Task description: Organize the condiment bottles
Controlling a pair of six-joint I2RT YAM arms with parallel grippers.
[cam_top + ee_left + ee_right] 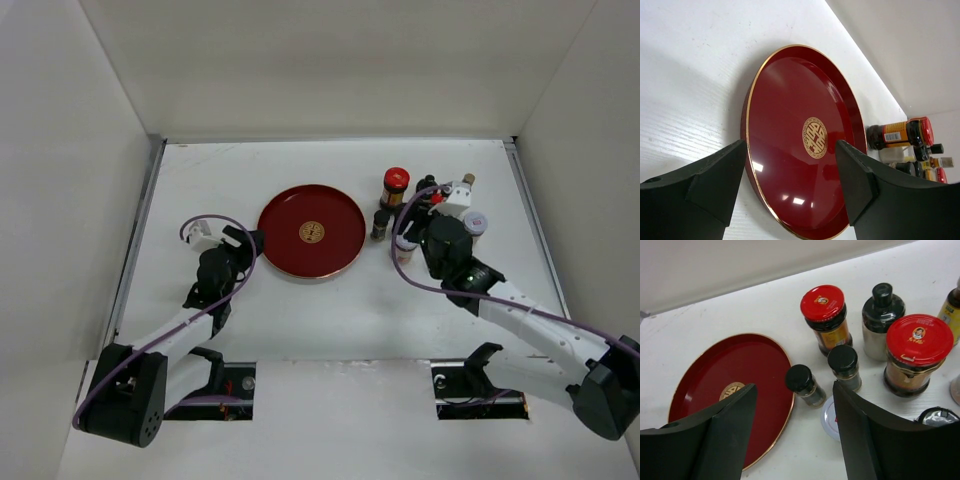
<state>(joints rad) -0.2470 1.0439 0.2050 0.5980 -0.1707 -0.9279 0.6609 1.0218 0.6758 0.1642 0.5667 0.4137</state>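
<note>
The condiment bottles stand in a cluster right of the red round tray (312, 232). In the right wrist view I see a brown jar with a red lid (824, 315), a second red-lidded jar (917, 352), a dark black-capped bottle (882, 320), two tiny black-capped bottles (804, 384) (844, 365), a white lid (831, 416) and a slim yellowish bottle (952, 310) at the right edge. My right gripper (794, 386) is open and empty above the tiny bottles; it hovers over the cluster (418, 222). My left gripper (791, 145) is open and empty at the tray's left edge (248, 242).
The tray (785, 90) holds nothing. White walls enclose the table on the left, back and right. A white-lidded jar (476, 222) stands at the cluster's right side. A red-lidded jar (396, 185) stands at the cluster's far left.
</note>
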